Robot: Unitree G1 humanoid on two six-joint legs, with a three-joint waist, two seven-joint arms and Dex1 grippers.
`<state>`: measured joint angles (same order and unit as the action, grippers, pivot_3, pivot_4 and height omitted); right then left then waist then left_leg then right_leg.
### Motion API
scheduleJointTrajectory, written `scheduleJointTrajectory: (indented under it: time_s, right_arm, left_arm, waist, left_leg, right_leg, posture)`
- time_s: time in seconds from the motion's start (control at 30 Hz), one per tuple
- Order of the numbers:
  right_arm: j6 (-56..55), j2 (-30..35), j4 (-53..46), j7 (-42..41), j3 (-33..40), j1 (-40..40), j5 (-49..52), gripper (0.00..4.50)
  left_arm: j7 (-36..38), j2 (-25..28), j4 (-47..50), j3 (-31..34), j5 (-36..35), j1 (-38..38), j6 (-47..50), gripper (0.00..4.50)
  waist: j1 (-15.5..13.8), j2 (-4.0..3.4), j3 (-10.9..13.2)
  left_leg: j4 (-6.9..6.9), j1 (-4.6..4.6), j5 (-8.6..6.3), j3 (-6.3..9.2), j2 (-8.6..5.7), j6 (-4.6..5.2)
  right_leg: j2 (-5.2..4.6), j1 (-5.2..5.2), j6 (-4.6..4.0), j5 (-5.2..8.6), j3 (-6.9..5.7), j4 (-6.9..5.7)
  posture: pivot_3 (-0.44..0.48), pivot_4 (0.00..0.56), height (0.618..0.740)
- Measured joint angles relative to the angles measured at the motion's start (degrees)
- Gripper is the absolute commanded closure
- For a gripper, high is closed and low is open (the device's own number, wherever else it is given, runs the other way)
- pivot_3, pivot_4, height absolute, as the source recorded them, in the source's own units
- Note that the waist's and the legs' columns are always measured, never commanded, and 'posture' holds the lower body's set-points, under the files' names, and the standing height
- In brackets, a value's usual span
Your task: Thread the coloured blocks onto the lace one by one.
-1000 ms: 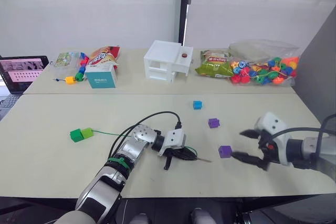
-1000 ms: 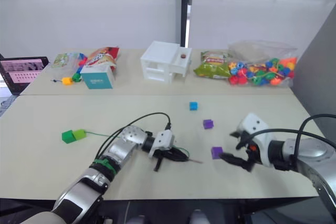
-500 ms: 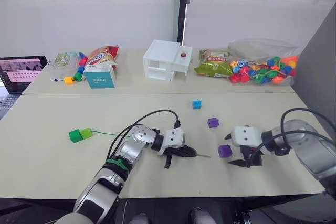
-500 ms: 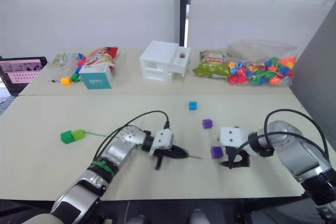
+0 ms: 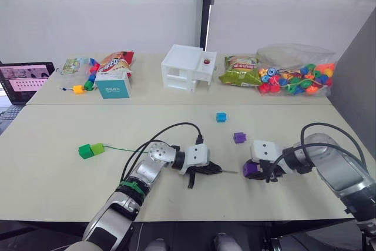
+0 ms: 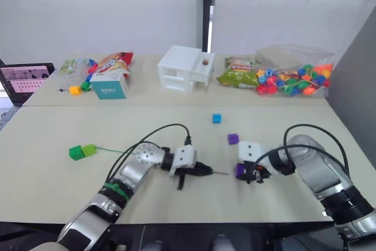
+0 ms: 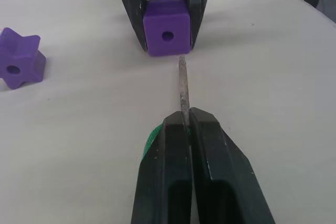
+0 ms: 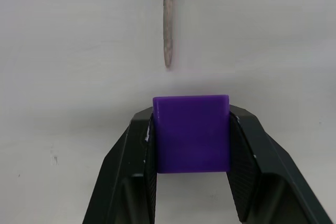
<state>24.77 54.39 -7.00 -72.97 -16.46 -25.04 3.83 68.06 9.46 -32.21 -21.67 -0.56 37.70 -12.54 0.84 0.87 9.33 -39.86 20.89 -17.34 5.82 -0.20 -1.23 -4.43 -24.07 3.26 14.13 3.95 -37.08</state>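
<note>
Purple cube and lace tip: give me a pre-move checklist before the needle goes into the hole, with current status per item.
1. Right gripper clamps the purple cube on both sides: ok.
2. Left gripper shut on the lace tip: ok.
3. Cube's hole faces the tip: ok.
4. Tip lined up with the hole: not ok, it sits slightly off to one side.
5. Tip already inside the hole: not ok, a gap remains.
6. Green and light green blocks already on the lace: ok.
</note>
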Motion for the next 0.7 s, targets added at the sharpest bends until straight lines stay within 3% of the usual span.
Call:
scheduleJointTrajectory:
  time_s: [0.7]
  right_arm:
    - [4.0,0.4,-3.5,1.82,1.76,2.72,-0.3,3.32]
  left_arm:
    - [-1.89,-1.36,-4.88,-2.04,4.35,4.51,-3.59,4.5]
  waist:
    - [-0.08,0.0,0.0]
  left_leg:
    - [0.0,-0.01,0.0,0.0,-0.01,0.0]
  right_leg:
    - [0.0,0.03,0.0,0.0,-0.01,0.02]
  posture:
    - [0.0,0.15,0.74]
